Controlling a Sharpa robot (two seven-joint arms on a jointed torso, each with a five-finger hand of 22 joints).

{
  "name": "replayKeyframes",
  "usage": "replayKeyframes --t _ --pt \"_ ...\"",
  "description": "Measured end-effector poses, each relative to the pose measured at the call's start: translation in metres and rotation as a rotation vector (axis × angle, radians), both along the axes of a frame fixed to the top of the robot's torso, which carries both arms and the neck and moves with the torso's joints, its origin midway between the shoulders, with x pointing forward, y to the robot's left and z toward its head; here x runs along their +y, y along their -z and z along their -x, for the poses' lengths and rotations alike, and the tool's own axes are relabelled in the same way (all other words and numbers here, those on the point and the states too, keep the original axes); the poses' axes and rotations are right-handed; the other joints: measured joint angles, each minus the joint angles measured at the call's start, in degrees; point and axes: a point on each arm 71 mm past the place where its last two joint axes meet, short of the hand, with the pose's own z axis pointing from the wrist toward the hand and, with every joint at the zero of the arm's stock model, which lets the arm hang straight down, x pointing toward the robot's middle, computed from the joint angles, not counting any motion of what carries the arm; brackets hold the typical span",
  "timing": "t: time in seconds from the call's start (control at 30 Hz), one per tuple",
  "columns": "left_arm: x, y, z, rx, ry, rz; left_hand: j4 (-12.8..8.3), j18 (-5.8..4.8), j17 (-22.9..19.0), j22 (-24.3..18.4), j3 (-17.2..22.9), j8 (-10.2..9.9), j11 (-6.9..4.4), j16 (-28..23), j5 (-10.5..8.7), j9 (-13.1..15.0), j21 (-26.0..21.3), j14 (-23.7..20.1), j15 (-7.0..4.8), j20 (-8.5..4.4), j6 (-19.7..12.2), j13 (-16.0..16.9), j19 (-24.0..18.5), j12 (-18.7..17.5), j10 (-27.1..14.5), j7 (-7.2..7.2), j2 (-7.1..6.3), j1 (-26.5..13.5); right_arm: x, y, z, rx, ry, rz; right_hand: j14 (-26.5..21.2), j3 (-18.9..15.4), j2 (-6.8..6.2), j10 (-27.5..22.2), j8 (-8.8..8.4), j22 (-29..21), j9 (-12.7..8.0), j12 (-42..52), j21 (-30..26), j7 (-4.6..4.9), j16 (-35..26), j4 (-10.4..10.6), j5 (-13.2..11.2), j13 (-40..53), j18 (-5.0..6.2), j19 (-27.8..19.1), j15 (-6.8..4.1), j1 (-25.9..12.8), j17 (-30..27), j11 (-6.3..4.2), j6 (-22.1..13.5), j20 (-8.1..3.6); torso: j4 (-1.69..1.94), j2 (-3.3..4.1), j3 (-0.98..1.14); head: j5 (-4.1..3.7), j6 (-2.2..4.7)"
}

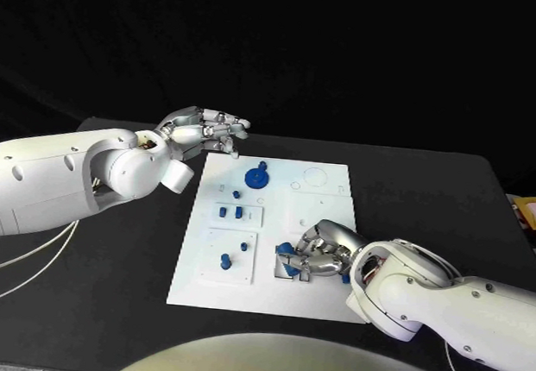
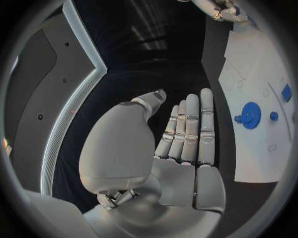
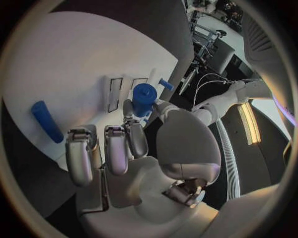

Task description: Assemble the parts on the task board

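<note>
Over on the left, the left hand (image 1: 204, 131) hangs above the black table (image 1: 110, 294) just off the far left corner of the task board (image 1: 316, 293), fingers straight and apart in its wrist view, holding nothing. It is clear of the work, so I would not expect trouble from it unless it swings inward across the blue round disc (image 1: 256, 178) near the board's far end. Moving right across the board, small blue pegs (image 1: 229, 212) stand in a framed block, and another blue peg (image 1: 226, 261) sits in the lower framed block. Nearer the right edge, the right hand (image 1: 319, 252) is over the board, fingers curled, pinching a blue cylinder (image 3: 143, 99) between thumb and fingertip. A loose blue rod (image 3: 47, 121) lies on the board just beside those fingers. The risk, as I judge it, is here: the cylinder is held only at the tips, so a slight tilt could jam it at its hole or flick it out, and the curled fingers could nudge the loose rod or neighbouring pegs. The hand itself partly hides the seat from above.
</note>
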Motion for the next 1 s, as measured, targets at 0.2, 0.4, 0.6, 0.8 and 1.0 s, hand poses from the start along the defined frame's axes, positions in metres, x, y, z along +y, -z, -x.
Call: replayKeyframes --t 0.2,0.4,0.6,0.8,1.0 --pt "0.0003 -0.0001 0.0003 0.001 0.0 0.0 0.0 0.0 0.0 0.0 0.0 0.0 0.0 0.0 0.0 0.0 0.0 0.0 0.0 0.0 0.0 0.05 0.0 0.0 0.0 0.0 0.0 0.0 0.0014 0.0029 -0.0009 0.009 -0.003 0.011 0.21 -1.16 -0.38 0.2 0.64 0.0 0.54 0.22 0.0 -1.07 0.0 0.13 0.0 0.05 0.0 0.0 -0.21 -1.46 0.0 -0.2 1.08 0.01 0.0 0.03 0.03 0.12 0.0" --pt "0.0008 -0.0002 0.0006 0.002 0.0 -0.001 0.0 0.0 0.01 0.0 0.0 0.0 0.0 0.0 0.0 0.0 0.0 0.0 0.0 0.0 0.0 0.05 0.0 0.0 0.0 0.0 0.0 0.0 0.0004 0.0053 -0.0024 0.012 0.002 0.027 0.0 -2.76 -0.15 0.39 0.89 0.0 1.22 0.51 0.0 -1.95 0.0 0.23 0.76 0.05 0.0 0.19 -0.41 -3.47 0.0 -0.42 2.14 -0.18 0.0 0.03 0.02 0.27 0.0" --pt "0.0009 -0.0002 0.0008 0.002 0.0 -0.001 0.0 -0.01 0.01 0.01 0.0 0.0 0.0 0.0 0.0 0.0 0.0 0.0 0.0 0.0 0.0 0.04 0.0 0.0 0.0 0.0 0.0 0.0 0.0013 0.0069 -0.0028 0.005 0.004 0.042 0.0 -5.36 1.0 0.39 1.76 -0.01 2.17 0.51 0.0 -2.22 0.0 0.19 -4.45 0.04 0.0 -0.02 -0.41 -5.81 0.0 -0.42 2.13 -0.38 0.0 -0.01 0.02 0.32 0.0" --pt "0.0016 -0.0003 0.0009 0.003 -0.001 -0.002 0.0 0.0 0.01 0.01 0.0 0.0 0.0 0.0 0.0 0.0 0.0 0.0 0.0 -0.01 0.0 0.04 0.0 0.0 0.0 0.0 0.0 0.0 0.0005 0.0073 -0.0032 -0.008 0.006 0.057 0.0 -9.14 2.28 0.39 2.17 0.04 2.81 0.51 0.0 -2.22 0.0 0.3 -10.42 0.04 0.0 -0.02 -0.41 -8.3 0.0 -0.42 1.97 -0.38 0.0 -0.03 0.02 0.33 0.0" --pt "0.0018 -0.0003 0.001 0.003 -0.001 -0.002 0.0 0.0 0.01 -0.12 0.0 0.0 0.0 0.0 0.0 0.0 0.0 0.0 0.0 -0.21 0.0 0.03 0.2 0.24 0.0 0.0 0.25 0.25 0.0 0.0064 -0.0016 -0.021 0.001 0.064 0.0 -10.75 2.42 0.39 2.18 0.04 2.91 -0.24 -0.01 -2.04 0.0 0.31 -11.48 0.03 0.0 -0.02 -0.41 -9.04 -0.01 -0.42 1.79 -0.38 -0.03 -0.05 0.03 0.34 0.0"
